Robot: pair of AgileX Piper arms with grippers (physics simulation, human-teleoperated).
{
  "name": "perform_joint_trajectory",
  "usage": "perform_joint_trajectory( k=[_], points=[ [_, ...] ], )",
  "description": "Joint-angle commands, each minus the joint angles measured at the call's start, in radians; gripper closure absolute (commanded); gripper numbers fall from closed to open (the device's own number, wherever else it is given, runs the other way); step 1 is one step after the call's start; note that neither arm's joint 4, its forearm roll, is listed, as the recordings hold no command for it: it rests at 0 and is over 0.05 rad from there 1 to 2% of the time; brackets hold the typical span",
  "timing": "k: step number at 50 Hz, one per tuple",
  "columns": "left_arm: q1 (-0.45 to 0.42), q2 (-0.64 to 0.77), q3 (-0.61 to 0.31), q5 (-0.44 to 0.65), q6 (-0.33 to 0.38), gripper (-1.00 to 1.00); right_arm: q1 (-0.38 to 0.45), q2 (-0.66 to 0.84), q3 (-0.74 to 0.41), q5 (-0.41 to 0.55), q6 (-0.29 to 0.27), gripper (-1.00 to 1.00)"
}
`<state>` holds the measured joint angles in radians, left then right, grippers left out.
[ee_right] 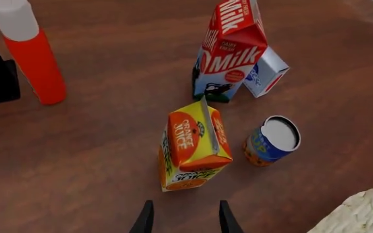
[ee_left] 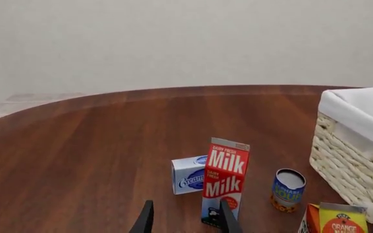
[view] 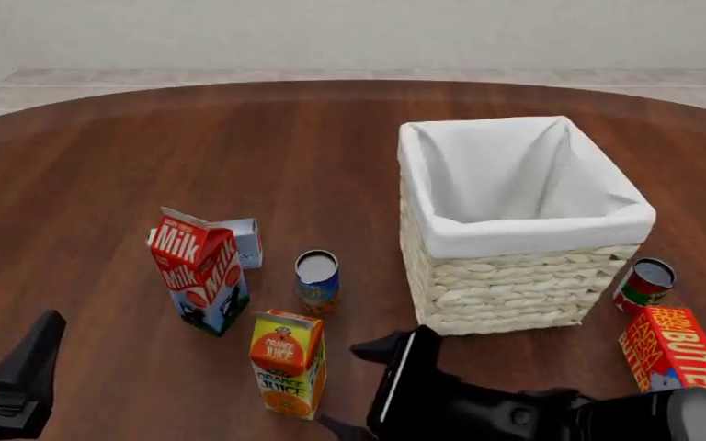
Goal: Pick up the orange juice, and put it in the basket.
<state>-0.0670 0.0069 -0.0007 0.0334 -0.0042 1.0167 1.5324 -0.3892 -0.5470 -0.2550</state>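
The orange juice (view: 287,362) is a yellow and orange gable-top carton. It stands upright near the table's front, left of the basket (view: 518,280). My right gripper (view: 356,390) is open just to the right of the carton and apart from it. In the right wrist view the open gripper (ee_right: 185,216) has the orange juice (ee_right: 193,145) just ahead of its fingertips. The basket is a large pale wicker one with a white liner, and nothing shows inside it. My left gripper (view: 0,347) is open and empty at the front left. The left wrist view shows the open left gripper (ee_left: 186,221), the orange juice (ee_left: 339,221) and the basket (ee_left: 355,165).
A red and white milk carton (view: 199,272) stands behind and left of the juice. A small blue and white box (view: 244,241) is behind it. A blue can (view: 317,280) stands between the milk and the basket. A red can (view: 643,284) and a butter box (view: 679,354) lie right of the basket. A red bottle (ee_right: 32,56) shows in the right wrist view.
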Motion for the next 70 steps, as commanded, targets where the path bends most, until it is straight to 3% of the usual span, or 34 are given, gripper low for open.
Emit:
perform_joint_trajectory(
  k=[1,23,43,55,70],
  points=[
    [-0.003,0.004,0.000,0.002,0.001,-1.00,0.009,0.069,-0.038,0.001,-0.004,-1.00],
    [-0.012,0.002,0.001,0.011,-0.002,-1.00,-0.035,0.104,-0.123,0.032,-0.015,-1.00],
    [-0.019,0.018,0.000,0.003,0.003,-1.00,0.015,0.118,-0.114,0.020,0.024,-1.00],
    [-0.025,0.021,0.000,0.004,0.004,-1.00,-0.035,0.155,-0.164,0.038,-0.016,-1.00],
    [-0.029,0.033,0.000,-0.006,0.006,-1.00,-0.034,0.176,-0.186,0.038,-0.009,-1.00]
  ],
)
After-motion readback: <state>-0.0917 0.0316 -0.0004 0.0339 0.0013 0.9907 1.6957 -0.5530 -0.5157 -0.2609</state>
